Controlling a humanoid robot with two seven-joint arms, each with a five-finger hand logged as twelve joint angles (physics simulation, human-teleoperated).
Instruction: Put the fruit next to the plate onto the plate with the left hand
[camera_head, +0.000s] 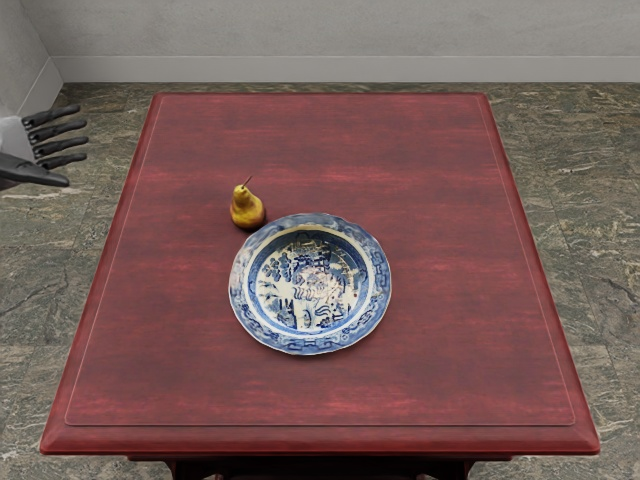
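Standing upright with its stem up, 1 yellow-brown pear is on the red wooden table, just beside the far-left rim of the blue-and-white plate. I cannot tell whether the pear and the rim touch. The plate lies flat, with its patterned well facing up. I see the left hand well apart from the plate, farther back and to its left, past the table's edge on that side and above the stone floor. Its 4 fingers are extended and spread, with the thumb below them, all pointing toward the plate's side. The hand holds nothing.
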